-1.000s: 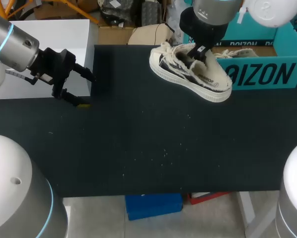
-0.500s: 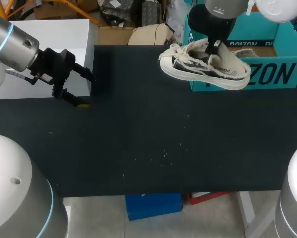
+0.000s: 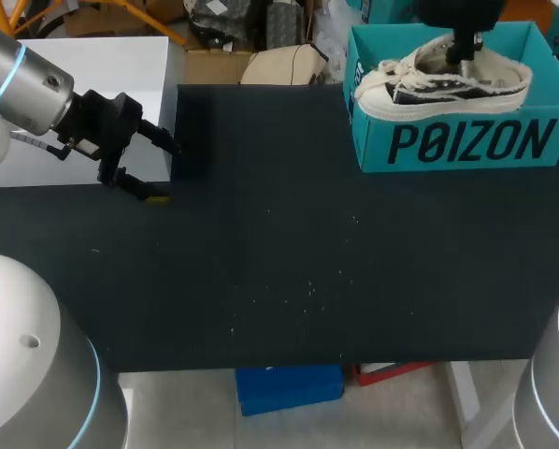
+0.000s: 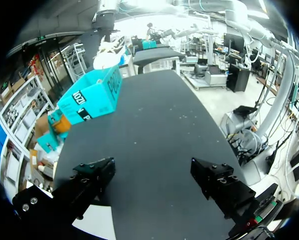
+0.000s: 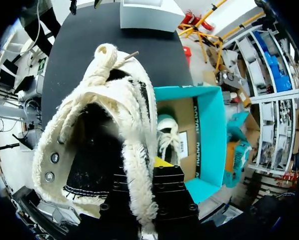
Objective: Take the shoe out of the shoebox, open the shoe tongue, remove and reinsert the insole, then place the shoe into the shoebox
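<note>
The sneaker, which a second ago hung tilted over the black table left of the teal shoebox, has been carried right and levelled above the box's open top. Lowering and letting go look like all that remains. Its long axis runs left to right along the box, toe left, heel right, with the right gripper clamped on its frayed collar. The left gripper stands wide and empty at the table's left edge.
</note>
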You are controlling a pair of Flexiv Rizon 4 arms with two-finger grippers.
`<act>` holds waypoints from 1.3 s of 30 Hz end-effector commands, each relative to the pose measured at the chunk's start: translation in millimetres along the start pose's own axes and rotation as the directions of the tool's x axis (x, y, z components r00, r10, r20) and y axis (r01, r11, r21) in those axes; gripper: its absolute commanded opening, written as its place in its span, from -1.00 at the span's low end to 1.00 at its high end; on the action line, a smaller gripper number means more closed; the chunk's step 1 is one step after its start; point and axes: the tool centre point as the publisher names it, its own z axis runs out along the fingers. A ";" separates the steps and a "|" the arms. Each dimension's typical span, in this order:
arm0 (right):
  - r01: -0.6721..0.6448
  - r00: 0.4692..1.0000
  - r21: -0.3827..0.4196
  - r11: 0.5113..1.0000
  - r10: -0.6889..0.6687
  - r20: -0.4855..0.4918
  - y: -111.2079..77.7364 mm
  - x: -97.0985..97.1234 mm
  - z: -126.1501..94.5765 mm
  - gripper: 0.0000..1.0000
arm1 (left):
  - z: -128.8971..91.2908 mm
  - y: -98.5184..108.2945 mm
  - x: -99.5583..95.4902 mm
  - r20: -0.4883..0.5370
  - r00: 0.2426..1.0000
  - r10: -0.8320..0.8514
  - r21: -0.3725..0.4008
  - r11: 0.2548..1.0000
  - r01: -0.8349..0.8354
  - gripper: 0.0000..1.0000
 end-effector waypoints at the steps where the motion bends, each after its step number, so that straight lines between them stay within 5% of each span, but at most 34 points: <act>1: 0.036 0.998 -0.010 0.999 -0.037 -0.053 -8.2 -48.6 15.8 -1.00 | 1.2 0.5 0.7 0.003 1.000 0.001 -0.001 1.000 -0.001 1.00; 22: 0.092 0.996 0.028 0.995 -0.091 -0.023 -37.0 -211.4 88.0 -1.00 | 1.2 0.5 0.7 0.003 1.000 0.001 -0.001 1.000 -0.001 1.00; 30: 0.068 0.997 0.034 0.997 -0.067 -0.026 -41.2 -232.0 114.0 -1.00 | 1.2 0.5 0.7 0.003 1.000 0.001 -0.001 1.000 -0.001 1.00; 39: 0.056 0.997 0.023 0.998 -0.055 -0.062 -47.1 -222.8 142.7 -1.00 | 1.2 0.5 0.7 0.003 1.000 0.001 -0.001 1.000 -0.001 1.00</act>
